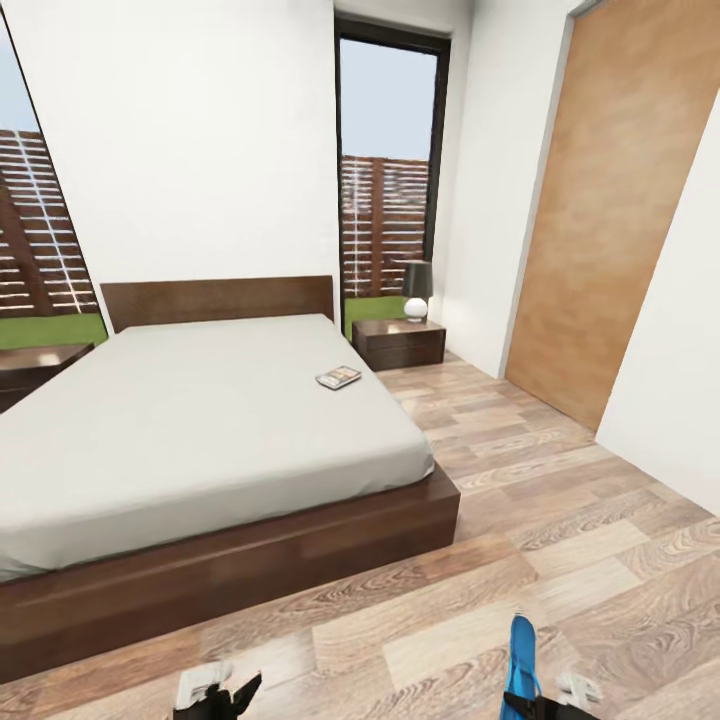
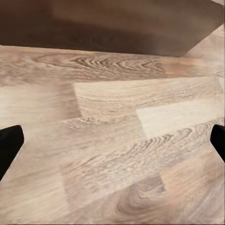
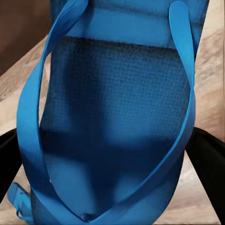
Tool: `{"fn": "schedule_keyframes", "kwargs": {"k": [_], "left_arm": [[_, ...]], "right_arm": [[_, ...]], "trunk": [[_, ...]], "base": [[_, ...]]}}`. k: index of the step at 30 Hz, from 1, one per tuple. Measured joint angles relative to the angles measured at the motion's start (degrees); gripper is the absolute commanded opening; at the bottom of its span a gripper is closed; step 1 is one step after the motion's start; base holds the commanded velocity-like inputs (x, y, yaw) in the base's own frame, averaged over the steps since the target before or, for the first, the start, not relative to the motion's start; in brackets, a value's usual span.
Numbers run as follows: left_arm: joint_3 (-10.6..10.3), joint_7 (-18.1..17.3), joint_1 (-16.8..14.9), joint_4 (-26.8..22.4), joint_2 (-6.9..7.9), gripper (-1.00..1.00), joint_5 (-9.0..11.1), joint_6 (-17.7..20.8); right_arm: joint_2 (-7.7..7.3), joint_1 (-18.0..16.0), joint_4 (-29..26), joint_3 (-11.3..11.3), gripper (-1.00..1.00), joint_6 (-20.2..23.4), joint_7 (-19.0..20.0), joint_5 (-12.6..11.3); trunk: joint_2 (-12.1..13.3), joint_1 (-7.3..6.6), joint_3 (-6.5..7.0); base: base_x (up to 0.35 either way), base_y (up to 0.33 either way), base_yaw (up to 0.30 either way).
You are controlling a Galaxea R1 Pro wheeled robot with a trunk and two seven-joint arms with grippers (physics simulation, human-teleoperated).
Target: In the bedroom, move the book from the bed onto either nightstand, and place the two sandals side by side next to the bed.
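Observation:
The book (image 1: pixel 338 377) lies flat on the pale mattress of the bed (image 1: pixel 200 430), near its right edge. A dark nightstand (image 1: pixel 400 343) stands right of the headboard, and part of another nightstand (image 1: pixel 35 365) shows at the left. One blue sandal (image 1: pixel 521 652) sticks up at the bottom of the head view, with my right gripper (image 1: pixel 537 706) shut on it. In the right wrist view the sandal (image 3: pixel 117 117) and its straps sit between the black fingers (image 3: pixel 208 164). My left gripper (image 1: pixel 222 692) hangs open over bare floor, its fingertips (image 2: pixel 9 143) wide apart.
A lamp (image 1: pixel 416 290) stands on the right nightstand. A tall window (image 1: pixel 385 190) is behind it and a brown wood panel (image 1: pixel 620 220) lines the right wall. Wood-plank floor (image 1: pixel 560 500) stretches right of the bed. The bed's dark frame (image 2: pixel 108 26) is close ahead of the left gripper.

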Motion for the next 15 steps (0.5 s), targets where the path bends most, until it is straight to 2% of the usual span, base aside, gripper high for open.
{"fn": "schedule_keyframes", "kwargs": {"k": [1, 2, 4, 6, 15], "left_arm": [[-0.09, 1.08, 0.01, 1.26, -0.44, 1.0, -3.3, -1.65], [-0.12, 1.65, -0.01, 2.07, -0.65, 1.0, -5.1, -2.42], [-0.16, 2.31, 0.02, 3.38, -1.12, 1.0, -7.18, -3.28], [-0.19, 2.67, 0.02, 4.49, -1.57, 1.0, -8.38, -3.78], [-0.12, 2.78, 0.0, 5.82, -1.7, 1.0, -8.43, -4.15]], "right_arm": [[0.27, 0.01, 1.79, 0.05, -1.0, -2.1, -0.49, -0.1], [0.37, 0.0, 2.74, -0.11, -1.0, -3.51, -0.67, -0.31], [0.47, 0.0, 3.77, -0.12, -1.0, -5.05, -0.81, -0.42], [0.53, 0.01, 4.41, -0.08, -1.0, -5.89, -0.89, -0.44], [0.56, 0.0, 4.72, 0.0, -1.0, -6.0, -0.89, -0.32]], "trunk": [[0.4, -0.22, 0.18], [0.8, -0.44, 0.36], [1.6, -0.88, 0.72], [2.41, -1.32, 1.08], [6.01, -3.3, 2.7]], "base": [[0.0, 0.0, 0.0], [0.0, 0.0, 0.0], [0.0, 0.0, 0.0], [0.0, 0.0, 0.0], [0.0, 0.0, 0.0]]}}
